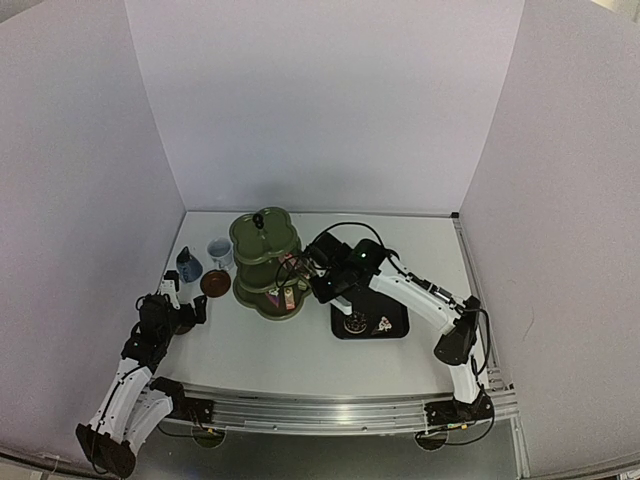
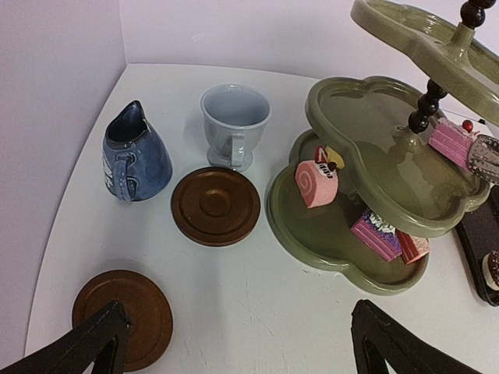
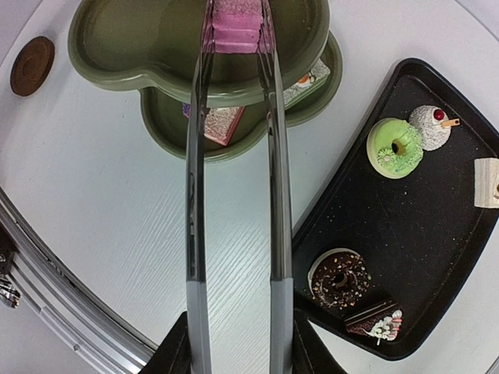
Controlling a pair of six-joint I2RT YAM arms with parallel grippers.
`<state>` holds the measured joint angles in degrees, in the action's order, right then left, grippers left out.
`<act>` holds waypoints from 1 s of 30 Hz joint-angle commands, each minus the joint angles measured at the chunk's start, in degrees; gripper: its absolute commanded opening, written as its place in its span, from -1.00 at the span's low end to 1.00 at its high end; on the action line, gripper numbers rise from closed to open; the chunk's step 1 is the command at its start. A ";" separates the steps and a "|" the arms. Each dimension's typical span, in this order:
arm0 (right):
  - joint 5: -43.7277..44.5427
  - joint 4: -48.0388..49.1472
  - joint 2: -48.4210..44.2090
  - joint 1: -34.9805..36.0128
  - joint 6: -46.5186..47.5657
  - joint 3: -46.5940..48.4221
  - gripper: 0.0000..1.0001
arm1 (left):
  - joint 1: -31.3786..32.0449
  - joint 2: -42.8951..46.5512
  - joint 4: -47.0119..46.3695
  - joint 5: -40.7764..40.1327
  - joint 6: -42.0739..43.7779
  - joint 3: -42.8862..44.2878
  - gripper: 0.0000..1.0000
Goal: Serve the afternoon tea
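left gripper (image 2: 238, 315) hanging wide open by 2 brown saucers (image 2: 215, 205) | right gripper (image 3: 238, 347) clenching the tongs (image 3: 195, 195) | tong tips pinching 1 pink layered cake (image 3: 236, 27), sitting at the middle tier of the olive 3-tier stand (image 3: 117, 54)

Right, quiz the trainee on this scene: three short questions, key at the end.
1. True or false: the tongs hold a pink cake at the middle tier of the stand.
2. How many ring-shaped cakes lie on the black tray? A one, B two, C three.
3. Are the left jaws open or shut?
Key: 1 true; 2 B; 3 open.
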<state>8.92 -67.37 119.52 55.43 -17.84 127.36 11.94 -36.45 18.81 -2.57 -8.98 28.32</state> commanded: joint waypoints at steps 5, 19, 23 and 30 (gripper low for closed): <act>0.20 0.21 -9.71 0.47 -1.21 -4.43 -0.32 | -0.30 0.01 -2.84 0.72 0.45 0.36 0.99; 5.98 -3.23 -20.21 -3.98 -3.89 -15.63 -0.29 | -0.37 -0.07 -2.84 0.83 0.45 0.36 0.99; 6.46 -5.15 -24.50 -11.41 -3.40 -22.41 -0.28 | -0.34 -0.09 -2.82 0.92 0.46 0.39 0.99; 8.59 -6.37 -24.54 -19.53 2.27 -28.20 -0.21 | -0.37 -0.21 -2.76 1.01 0.53 0.43 0.99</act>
<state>15.90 -72.70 95.62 37.55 -19.15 101.07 11.92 -36.45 17.91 -2.50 -8.97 28.32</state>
